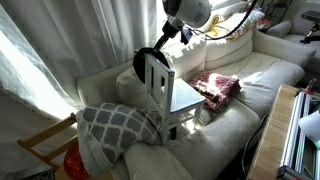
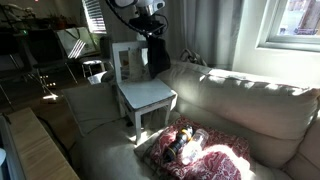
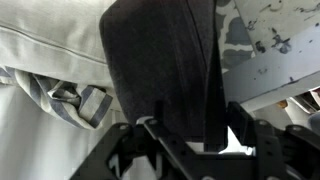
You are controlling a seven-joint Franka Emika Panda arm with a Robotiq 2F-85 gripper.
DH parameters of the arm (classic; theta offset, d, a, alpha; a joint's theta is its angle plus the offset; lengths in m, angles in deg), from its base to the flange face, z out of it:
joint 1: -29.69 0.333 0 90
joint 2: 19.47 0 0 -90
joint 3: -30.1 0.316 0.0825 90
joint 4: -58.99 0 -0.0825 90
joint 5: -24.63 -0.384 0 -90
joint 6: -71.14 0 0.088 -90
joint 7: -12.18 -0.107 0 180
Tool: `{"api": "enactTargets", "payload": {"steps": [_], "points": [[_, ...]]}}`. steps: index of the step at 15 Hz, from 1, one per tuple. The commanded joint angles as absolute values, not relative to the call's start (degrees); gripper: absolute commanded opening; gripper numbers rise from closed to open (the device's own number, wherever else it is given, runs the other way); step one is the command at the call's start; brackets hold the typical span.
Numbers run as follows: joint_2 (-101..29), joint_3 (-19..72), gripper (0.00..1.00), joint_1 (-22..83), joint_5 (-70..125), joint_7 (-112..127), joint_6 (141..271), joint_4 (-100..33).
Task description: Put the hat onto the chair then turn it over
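The black hat (image 1: 146,63) rests on the slatted back of the white chair (image 1: 178,97), which stands on the sofa. In an exterior view the hat (image 2: 158,56) is below the gripper (image 2: 152,32), over the rear of the chair seat (image 2: 148,96). In the wrist view the dark hat fabric (image 3: 160,70) fills the middle, between the open fingers (image 3: 195,135). A chipped white chair part (image 3: 270,50) lies to the right. The gripper is closing on the hat.
A red-patterned folded cloth (image 1: 218,85) (image 2: 195,145) lies on the sofa beside the chair. A grey-and-white patterned pillow (image 1: 118,125) sits on the chair's other side. A bare wooden chair frame (image 1: 40,145) and a wooden table (image 2: 40,150) stand off the sofa.
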State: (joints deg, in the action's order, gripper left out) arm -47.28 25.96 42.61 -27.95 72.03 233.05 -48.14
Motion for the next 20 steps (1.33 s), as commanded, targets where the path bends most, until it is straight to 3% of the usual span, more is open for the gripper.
{"api": "enactTargets", "payload": {"steps": [1, 6, 12, 16, 17, 20], "points": [[-49.86, 26.88, 0.37, 41.63, -29.91, 71.94, 232.68, -45.25], [-49.47, 26.54, 0.01, 41.24, -30.17, 72.33, 232.72, -44.41], [-46.49, 24.62, 0.01, 39.13, -29.38, 72.81, 234.67, -44.54], [-44.19, 16.67, 0.01, 43.39, -18.85, 67.96, 236.43, -50.76], [-43.53, 19.03, 0.01, 40.80, -12.04, 63.94, 238.71, -52.97], [-43.93, 7.18, 0.01, 51.20, -4.60, 57.20, 240.43, -58.06]]}}
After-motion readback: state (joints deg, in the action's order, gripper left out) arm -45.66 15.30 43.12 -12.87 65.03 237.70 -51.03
